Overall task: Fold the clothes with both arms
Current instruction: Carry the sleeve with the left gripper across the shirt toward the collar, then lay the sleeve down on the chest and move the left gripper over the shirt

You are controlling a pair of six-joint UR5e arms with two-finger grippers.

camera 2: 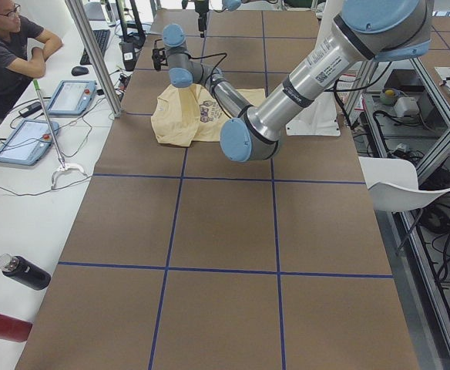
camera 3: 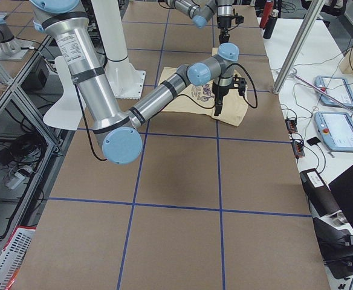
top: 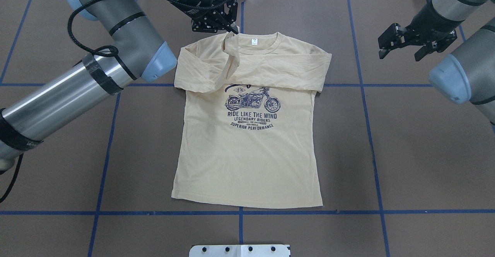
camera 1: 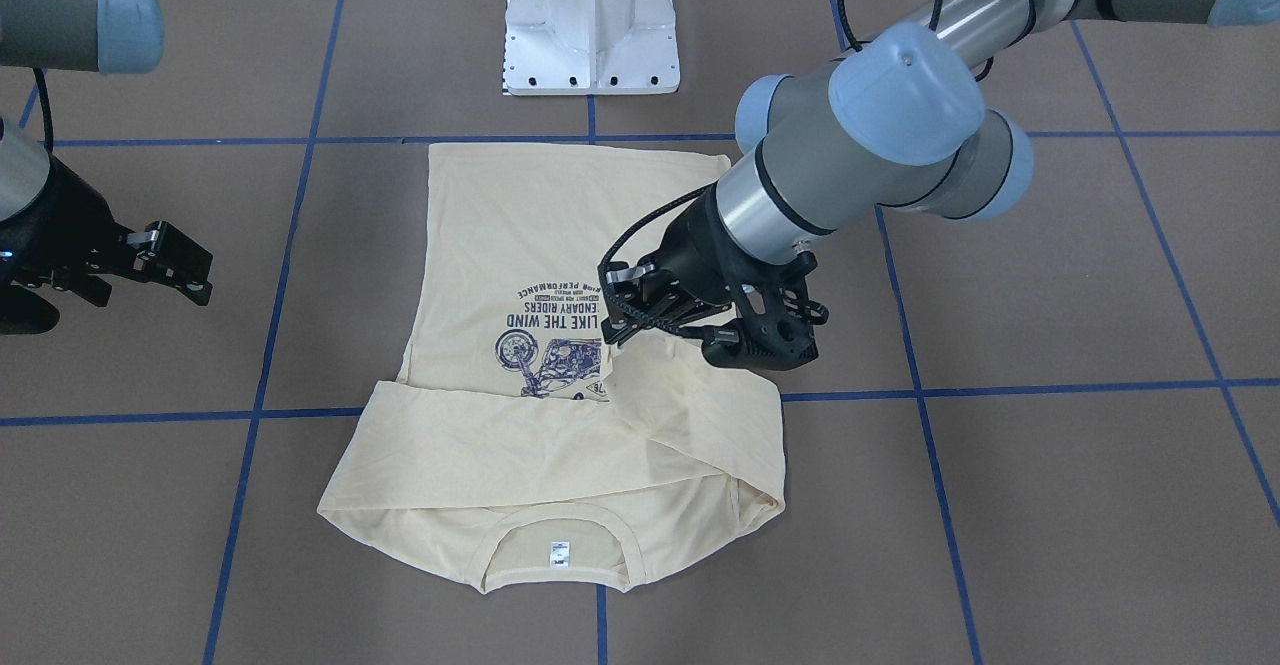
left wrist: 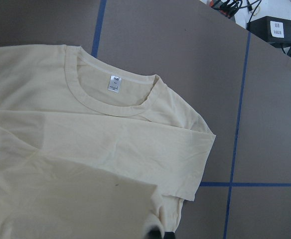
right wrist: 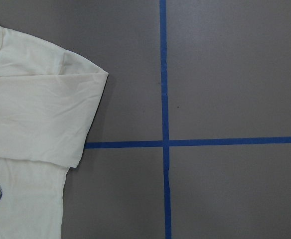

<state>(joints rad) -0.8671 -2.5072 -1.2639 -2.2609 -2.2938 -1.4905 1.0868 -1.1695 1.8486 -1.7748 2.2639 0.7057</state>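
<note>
Table [top: 386,152] | shirt [top: 247,160] collar [top: 270,49] away from robot | left end effector [top: 232,29] grips sleeve [top: 231,58], right [camera 1: 195,267] wide

This is looking like a robotics lab: a left arm [top: 77,91] and a right arm [top: 473,54] are reaching over a brown table [camera 2: 225,231] carrying a grid of blue tape [top: 154,212], a white pedestal [camera 1: 592,20] is standing at its edge, and a person [camera 2: 9,46] is sitting at a bench [camera 2: 1,200] with pendants [camera 2: 25,141] and a keyboard [camera 2: 100,42].

Bright, even overhead light is recorded throughout; only soft shadows are cast under the edges of the shirt [camera 1: 500,235]. Glare is noted on the silver tube of the left arm [top: 58,94], and the left wrist view's bottom edge is blurred.
</note>
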